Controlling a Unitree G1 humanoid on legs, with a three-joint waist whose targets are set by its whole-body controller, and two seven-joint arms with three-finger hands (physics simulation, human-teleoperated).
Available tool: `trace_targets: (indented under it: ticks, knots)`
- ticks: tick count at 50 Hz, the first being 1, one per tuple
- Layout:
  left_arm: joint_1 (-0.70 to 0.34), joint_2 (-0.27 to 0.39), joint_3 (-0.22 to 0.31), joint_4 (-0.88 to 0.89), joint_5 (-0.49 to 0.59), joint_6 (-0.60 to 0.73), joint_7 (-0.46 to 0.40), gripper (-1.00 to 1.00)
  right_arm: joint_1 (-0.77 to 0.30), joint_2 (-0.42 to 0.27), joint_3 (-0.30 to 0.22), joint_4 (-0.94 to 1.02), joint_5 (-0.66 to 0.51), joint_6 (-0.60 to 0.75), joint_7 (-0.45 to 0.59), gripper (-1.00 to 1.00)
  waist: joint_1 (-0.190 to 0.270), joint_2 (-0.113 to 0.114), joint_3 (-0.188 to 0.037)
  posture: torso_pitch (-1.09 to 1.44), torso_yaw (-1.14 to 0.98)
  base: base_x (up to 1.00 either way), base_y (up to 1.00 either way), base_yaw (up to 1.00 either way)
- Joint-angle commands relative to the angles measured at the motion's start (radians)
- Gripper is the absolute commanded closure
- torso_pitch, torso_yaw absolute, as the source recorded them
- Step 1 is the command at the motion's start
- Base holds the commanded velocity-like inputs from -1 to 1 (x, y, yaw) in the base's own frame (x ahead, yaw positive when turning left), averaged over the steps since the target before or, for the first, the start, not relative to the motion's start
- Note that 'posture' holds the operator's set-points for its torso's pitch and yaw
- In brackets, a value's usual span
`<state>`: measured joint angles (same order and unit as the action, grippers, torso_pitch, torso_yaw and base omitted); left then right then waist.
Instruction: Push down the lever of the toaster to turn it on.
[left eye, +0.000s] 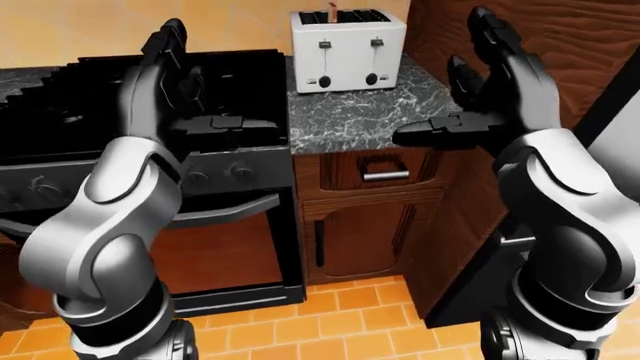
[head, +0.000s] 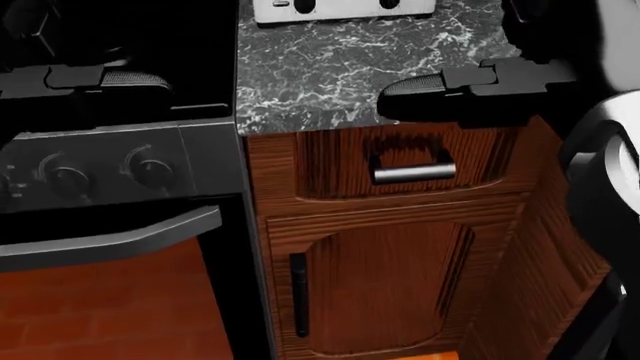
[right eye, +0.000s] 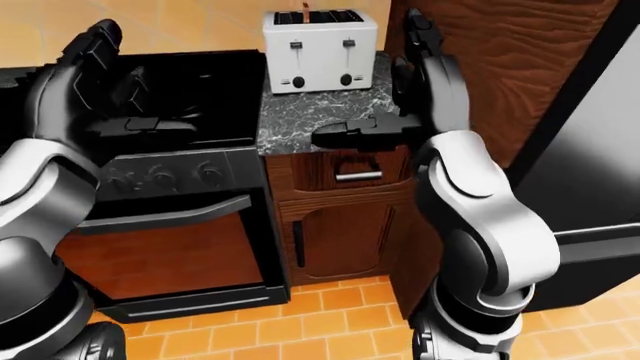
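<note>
A white two-slot toaster (left eye: 348, 50) stands at the top of the dark marble counter (left eye: 350, 112), against the orange tiled wall. Its two levers (left eye: 325, 46) sit high on its face, with a black knob under each. My left hand (left eye: 175, 82) is raised, open and empty, over the black stove, left of the toaster. My right hand (left eye: 490, 90) is raised, open and empty, at the counter's right edge, below and right of the toaster. Neither hand touches the toaster. In the head view only the toaster's bottom edge (head: 345, 9) shows.
A black stove (left eye: 150, 150) with knobs and an oven door fills the left. A wooden cabinet with a drawer handle (left eye: 385, 176) and a door sits under the counter. A tall wooden panel (left eye: 560, 45) rises at the right, with a dark fridge (right eye: 600, 150) beyond it. The floor is orange tile.
</note>
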<state>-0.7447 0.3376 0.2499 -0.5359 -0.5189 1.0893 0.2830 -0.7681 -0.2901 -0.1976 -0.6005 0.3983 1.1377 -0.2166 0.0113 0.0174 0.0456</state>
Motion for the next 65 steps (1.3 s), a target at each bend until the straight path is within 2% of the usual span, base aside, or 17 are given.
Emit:
trace_targets:
  ticks: [1,5,8,15,19,20,22,28,32,33,37,42,47,50,53,54,65]
  knots:
    - [-0.028,0.007,0.002,-0.019,-0.007,-0.034,-0.002,-1.0,-0.023,-0.011,-0.012,-0.014,-0.011,-0.039,-0.002,-1.0,-0.002,0.003,-0.013,0.0,0.0,0.23,0.02,0.0]
    - [-0.028,0.01,0.001,-0.018,-0.01,-0.035,-0.001,-1.0,-0.024,-0.009,-0.012,-0.017,-0.012,-0.035,-0.003,-1.0,0.007,-0.071,-0.024,0.0,0.0,0.23,0.04,0.0]
    - [-0.026,0.009,0.001,-0.016,-0.01,-0.039,0.004,-1.0,-0.03,-0.009,-0.014,-0.02,-0.01,-0.028,-0.005,-1.0,0.004,-0.077,-0.019,0.0,0.0,0.23,0.04,0.0]
    - [-0.026,0.011,-0.003,-0.011,-0.009,-0.046,0.003,-1.0,-0.023,-0.008,-0.001,-0.014,-0.024,-0.028,0.001,-1.0,-0.011,-0.022,-0.01,0.0,0.0,0.21,0.04,0.0]
    - [-0.023,0.011,-0.003,-0.013,-0.007,-0.047,0.002,-1.0,-0.026,-0.003,-0.007,-0.018,-0.023,-0.017,0.003,-1.0,-0.02,0.071,-0.041,0.0,0.0,0.11,0.03,0.01]
    - [-0.023,0.01,-0.003,-0.013,-0.007,-0.048,0.002,-1.0,-0.023,-0.004,-0.005,-0.016,-0.025,-0.021,0.006,-1.0,-0.009,0.041,-0.034,0.0,0.0,0.09,0.0,0.12]
    - [-0.024,0.009,-0.005,-0.015,-0.006,-0.046,0.004,-1.0,-0.021,-0.003,-0.004,-0.014,-0.028,-0.026,0.009,-1.0,-0.002,0.054,-0.034,0.0,0.0,0.08,0.0,0.37]
    - [-0.024,0.008,-0.005,-0.018,-0.006,-0.044,0.005,-1.0,-0.026,-0.003,-0.01,-0.019,-0.029,-0.014,0.006,-1.0,0.007,-0.017,-0.024,0.0,0.0,0.07,0.0,0.67]
    - [-0.023,0.01,-0.002,-0.013,-0.005,-0.05,0.002,-1.0,-0.021,-0.008,0.001,-0.007,-0.045,-0.029,0.01,-1.0,-0.003,-0.108,-0.031,0.0,0.0,0.03,0.0,0.45]
    - [-0.024,0.01,-0.003,-0.014,-0.006,-0.048,0.003,-1.0,-0.02,-0.009,0.002,-0.007,-0.05,-0.028,0.012,-1.0,-0.008,-0.074,-0.02,0.0,0.0,0.0,0.0,0.0]
    - [-0.027,0.01,0.0,-0.017,-0.009,-0.042,0.007,-1.0,-0.021,-0.001,-0.005,-0.007,-0.055,-0.026,0.014,-1.0,-0.004,-0.029,-0.016,0.0,0.0,0.0,0.0,0.0]
    - [-0.024,0.012,0.001,-0.018,-0.012,-0.043,0.007,-1.0,-0.028,0.003,-0.02,-0.02,-0.041,-0.01,0.006,-1.0,-0.006,-0.012,-0.047,0.0,0.0,0.0,0.02,0.0]
    - [-0.024,0.012,-0.001,-0.014,-0.012,-0.048,0.008,-1.0,-0.033,0.0,-0.024,-0.019,-0.027,-0.009,-0.003,-1.0,-0.011,-0.038,-0.037,0.0,0.0,0.0,0.15,0.0]
    - [-0.024,0.013,0.001,-0.014,-0.014,-0.047,0.008,-1.0,-0.033,-0.002,-0.024,-0.016,-0.021,-0.013,-0.006,-1.0,-0.009,-0.025,-0.037,0.0,0.0,0.0,0.19,0.0]
    - [-0.024,0.014,0.002,-0.019,-0.017,-0.043,0.01,-1.0,-0.034,-0.004,-0.023,-0.019,-0.016,-0.011,-0.011,-1.0,-0.015,0.022,-0.024,0.0,0.0,0.0,0.21,0.0]
    - [-0.026,0.014,0.002,-0.02,-0.018,-0.04,0.012,-1.0,-0.033,-0.005,-0.023,-0.02,-0.015,-0.01,-0.012,-1.0,-0.017,0.062,-0.037,0.0,0.0,0.0,0.21,0.0]
    - [-0.022,0.014,0.001,-0.017,-0.015,-0.047,0.009,-1.0,-0.029,-0.008,-0.017,-0.019,-0.007,-0.018,-0.012,-1.0,-0.02,-0.014,-0.024,0.0,0.0,0.0,0.21,0.0]
